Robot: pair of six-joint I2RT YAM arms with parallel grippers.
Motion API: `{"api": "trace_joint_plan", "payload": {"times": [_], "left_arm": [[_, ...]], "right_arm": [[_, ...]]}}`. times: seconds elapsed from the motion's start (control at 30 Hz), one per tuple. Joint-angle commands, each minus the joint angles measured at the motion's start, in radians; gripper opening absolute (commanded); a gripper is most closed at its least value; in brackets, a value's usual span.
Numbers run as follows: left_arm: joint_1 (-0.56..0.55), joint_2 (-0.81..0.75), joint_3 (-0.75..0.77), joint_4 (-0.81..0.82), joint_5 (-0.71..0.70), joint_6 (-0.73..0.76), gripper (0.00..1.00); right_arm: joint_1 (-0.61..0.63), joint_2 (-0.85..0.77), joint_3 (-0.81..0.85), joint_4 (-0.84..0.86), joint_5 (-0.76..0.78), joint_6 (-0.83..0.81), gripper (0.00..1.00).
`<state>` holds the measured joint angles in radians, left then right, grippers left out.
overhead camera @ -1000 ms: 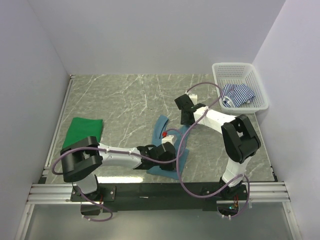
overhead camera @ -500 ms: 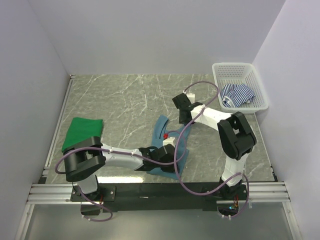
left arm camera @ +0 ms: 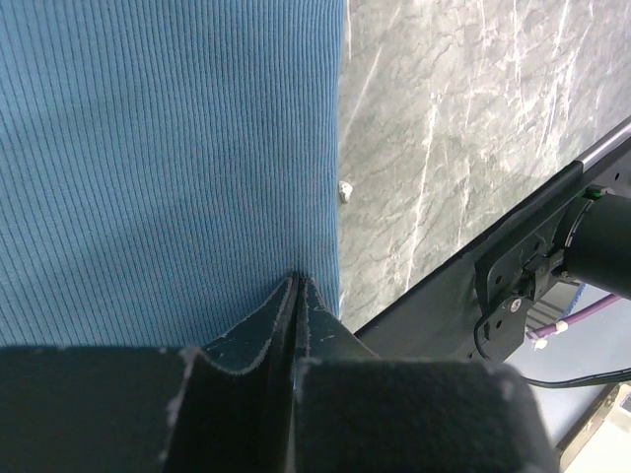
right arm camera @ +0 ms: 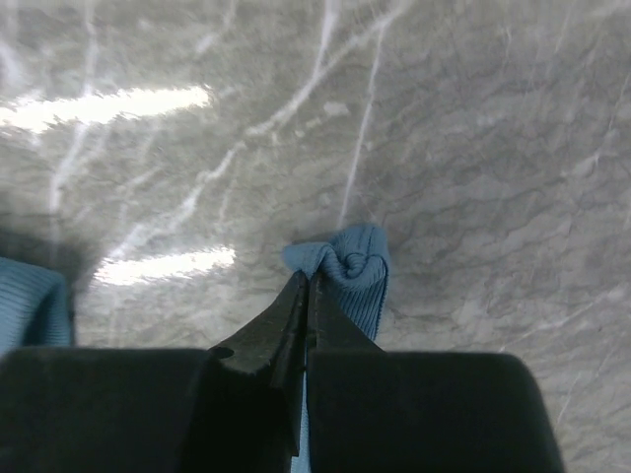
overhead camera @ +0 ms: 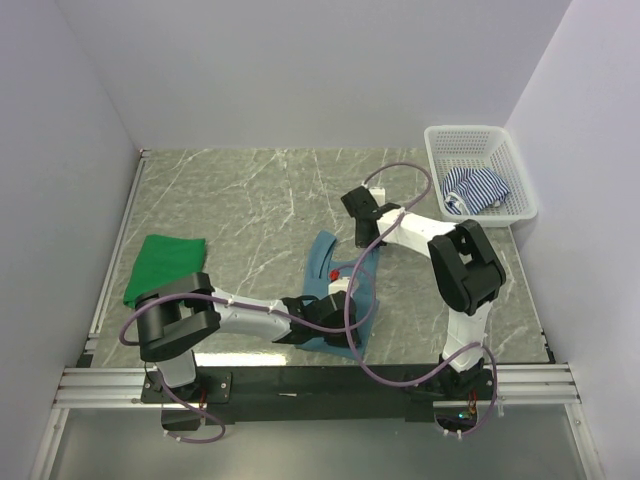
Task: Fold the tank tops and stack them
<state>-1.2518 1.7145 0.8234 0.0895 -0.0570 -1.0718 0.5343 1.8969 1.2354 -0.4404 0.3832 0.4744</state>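
My left wrist camera shows my left hand (left arm camera: 296, 288) shut, its fingertips on the teal top (left arm camera: 168, 148) near the edge. The top lies flat on the gray table (left arm camera: 444, 128).

My right wrist camera shows my right hand (right arm camera: 308, 286) squeezed shut on a bunched bit of the same top.

From above, the teal top is near the front middle. The green top (overhead camera: 165, 265) lies folded at the left. The striped top (overhead camera: 478, 188) sits in the white basket (overhead camera: 500, 140), far right.

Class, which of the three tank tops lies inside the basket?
The striped top, in the white basket; the green top and teal top lie on the table.
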Motion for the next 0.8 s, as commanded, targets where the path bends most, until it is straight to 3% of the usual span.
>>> {"api": "trace_joint_plan", "payload": {"times": [0.0, 0.43, 0.53, 0.57, 0.67, 0.77], "left_arm": [[-0.015, 0.014, 0.008, 0.007, 0.008, -0.011, 0.06], [-0.032, 0.031, 0.034, -0.016, -0.007, -0.010, 0.05], [-0.031, 0.028, 0.052, -0.036, -0.017, 0.001, 0.06], [-0.032, 0.028, 0.057, -0.039, -0.021, 0.003, 0.06], [-0.031, 0.025, 0.068, -0.050, -0.030, 0.010, 0.07], [-0.026, 0.027, 0.076, -0.056, -0.033, 0.013, 0.07]], "right_arm": [[0.007, -0.018, 0.067, 0.012, 0.003, 0.001, 0.00], [0.006, 0.062, 0.154, -0.003, -0.020, -0.011, 0.00], [0.006, 0.100, 0.162, -0.009, -0.029, -0.019, 0.12], [0.006, 0.106, 0.161, -0.004, -0.030, -0.020, 0.23], [0.006, 0.125, 0.154, 0.003, -0.030, -0.028, 0.39], [0.006, 0.145, 0.159, -0.003, -0.033, -0.037, 0.48]]}}
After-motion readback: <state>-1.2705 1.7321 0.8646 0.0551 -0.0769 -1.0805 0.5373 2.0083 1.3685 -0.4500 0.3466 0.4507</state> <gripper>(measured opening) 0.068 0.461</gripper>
